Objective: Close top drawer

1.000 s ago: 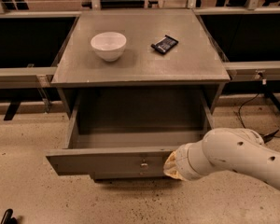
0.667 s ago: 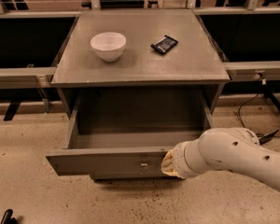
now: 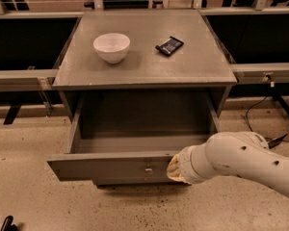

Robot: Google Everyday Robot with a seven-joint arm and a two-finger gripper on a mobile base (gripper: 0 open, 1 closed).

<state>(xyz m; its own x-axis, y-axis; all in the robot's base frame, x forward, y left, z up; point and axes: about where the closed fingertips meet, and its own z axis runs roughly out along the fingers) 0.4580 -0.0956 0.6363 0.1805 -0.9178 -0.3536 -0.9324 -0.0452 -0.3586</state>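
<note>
The top drawer (image 3: pixel 111 165) stands pulled fully out, unmoved. The gripper (image 3: pixel 174 170) has slid left along its front, just right of the knob (image 3: pixel 148 168); open or closed, I cannot tell. Pushing looks imminent.

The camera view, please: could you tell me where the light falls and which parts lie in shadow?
In the camera view, light from above brightens the cabinet top and white bowl; the inside of the top drawer lies in shadow; the gripper, at the drawer front right of the knob, is lit.
</note>
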